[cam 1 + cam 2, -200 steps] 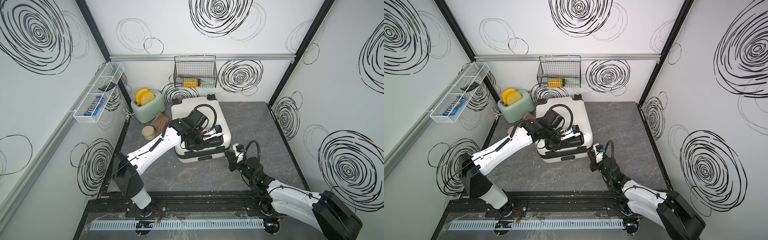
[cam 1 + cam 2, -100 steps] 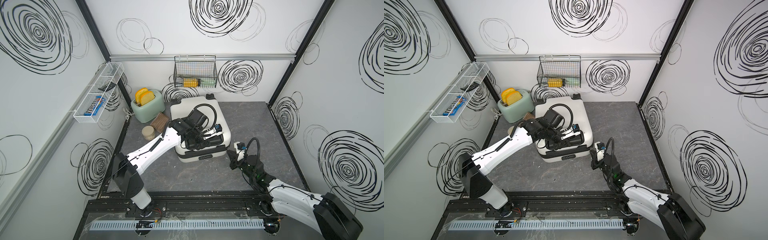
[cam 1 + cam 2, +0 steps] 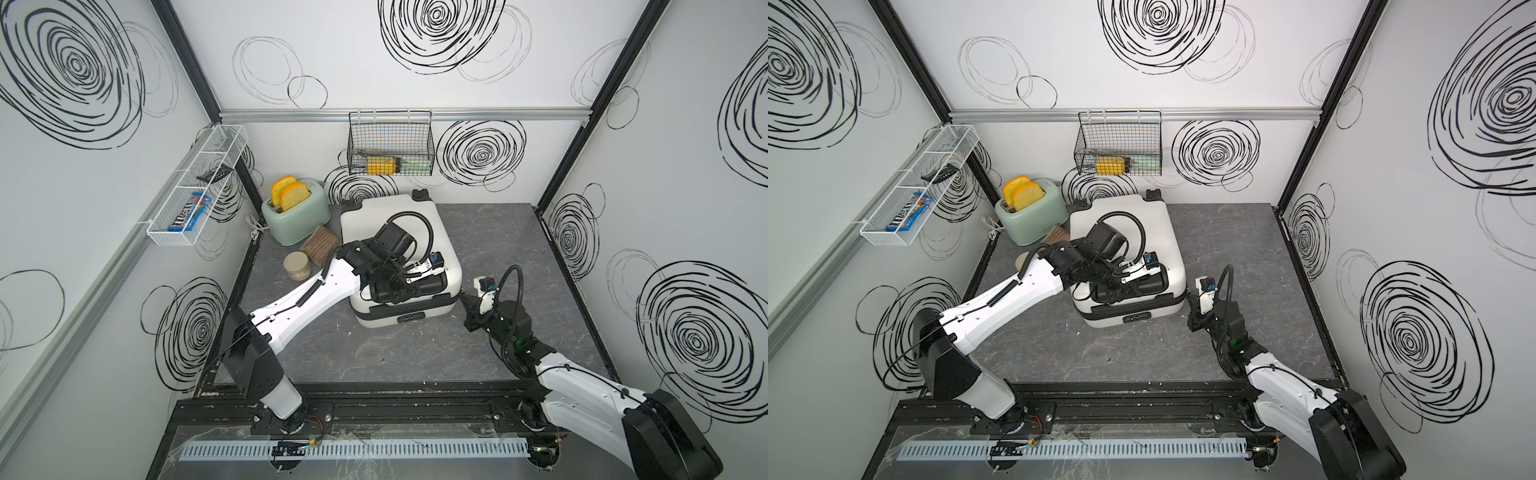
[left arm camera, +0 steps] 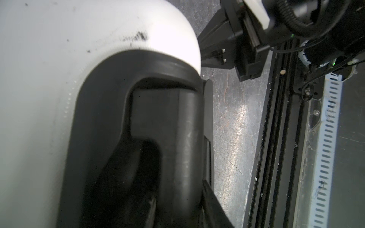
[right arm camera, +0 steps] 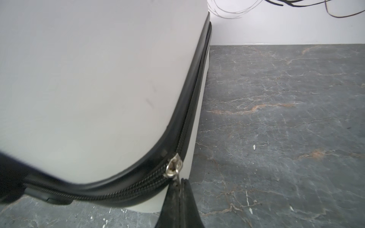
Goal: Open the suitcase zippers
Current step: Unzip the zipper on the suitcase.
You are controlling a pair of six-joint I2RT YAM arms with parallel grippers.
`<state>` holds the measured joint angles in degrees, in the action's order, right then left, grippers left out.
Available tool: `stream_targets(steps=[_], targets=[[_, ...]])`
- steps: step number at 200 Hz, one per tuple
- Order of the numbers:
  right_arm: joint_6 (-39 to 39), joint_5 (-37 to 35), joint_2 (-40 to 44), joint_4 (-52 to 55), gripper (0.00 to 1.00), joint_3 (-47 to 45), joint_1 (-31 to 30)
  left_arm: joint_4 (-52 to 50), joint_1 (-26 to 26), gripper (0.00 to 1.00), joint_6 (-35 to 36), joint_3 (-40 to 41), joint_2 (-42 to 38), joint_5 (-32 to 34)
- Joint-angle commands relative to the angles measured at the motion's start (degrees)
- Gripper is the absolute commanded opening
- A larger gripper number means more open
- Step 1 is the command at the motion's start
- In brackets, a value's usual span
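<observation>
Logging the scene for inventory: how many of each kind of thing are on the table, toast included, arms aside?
Suitcase: 1
Toaster: 1
Toast slices: 2
Jar: 1
Brown block: 1
Total: 6

White suitcase (image 3: 1129, 232) flat on table (image 3: 1225, 249), right gripper (image 3: 1190, 296) at corner.

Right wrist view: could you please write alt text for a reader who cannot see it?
The right gripper, shut, pinches the tab of a silver zipper pull at a rounded corner of a white suitcase. The black zipper runs along its seam, above a grey marbled table.
</observation>
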<state>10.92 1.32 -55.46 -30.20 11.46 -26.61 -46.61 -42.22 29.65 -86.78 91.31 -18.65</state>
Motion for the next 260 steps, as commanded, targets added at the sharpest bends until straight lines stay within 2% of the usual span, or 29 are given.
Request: stream_targets(steps=[1, 75, 121, 151, 159, 174, 180, 191, 200, 208, 238, 260], targets=[[-1.3, 0.6, -0.7, -1.4, 0.0, 3.5, 4.6, 3.7, -1.6, 0.09, 4.5, -1.1, -6.4, -5.9], [-4.5, 13.2, -10.6, 0.3, 0.0, 11.9, 11.3, -0.8, -7.6, 0.12, 11.4, 2.2, -8.5, -11.4], [-4.7, 17.3, -18.6, 0.8, 0.0, 19.4, 14.5, -0.6, -11.0, 0.13, 14.6, 6.2, -10.7, -14.7], [-4.8, 17.3, -25.4, 0.8, 0.0, 24.6, 16.2, 1.2, -12.1, 0.14, 14.5, 8.6, -12.0, -14.3], [-4.4, 18.1, -26.7, 1.0, 0.0, 25.7, 17.0, 2.0, -12.1, 0.17, 14.1, 9.3, -12.6, -13.5], [-3.7, 20.7, -27.2, 3.9, 0.0, 27.7, 18.7, 4.7, -12.1, 0.35, 12.0, 11.1, -13.9, -11.1], [-3.3, 21.3, -26.6, 5.7, 0.05, 28.1, 19.2, 5.8, -12.0, 0.43, 11.0, 11.6, -14.5, -10.2], [-2.8, 22.1, -24.0, 8.4, 0.23, 27.7, 19.9, 7.8, -11.5, 0.59, 8.7, 12.3, -15.7, -8.7], [-2.1, 22.1, -20.8, 10.7, 0.37, 27.0, 20.2, 9.3, -10.7, 0.67, 6.2, 12.4, -16.6, -8.2], [-1.6, 22.8, -17.6, 12.9, 0.44, 26.2, 20.5, 10.6, -9.5, 0.74, 3.6, 12.3, -17.4, -8.3], [0.4, 27.1, -5.1, 20.0, 0.58, 23.8, 20.7, 16.0, -1.0, 0.84, -12.1, 11.7, -19.6, -7.2], [7.4, 36.4, 1.4, 23.9, 0.65, 23.9, 20.7, 19.1, 7.8, 0.89, -24.9, 11.8, -20.6, -4.9]])
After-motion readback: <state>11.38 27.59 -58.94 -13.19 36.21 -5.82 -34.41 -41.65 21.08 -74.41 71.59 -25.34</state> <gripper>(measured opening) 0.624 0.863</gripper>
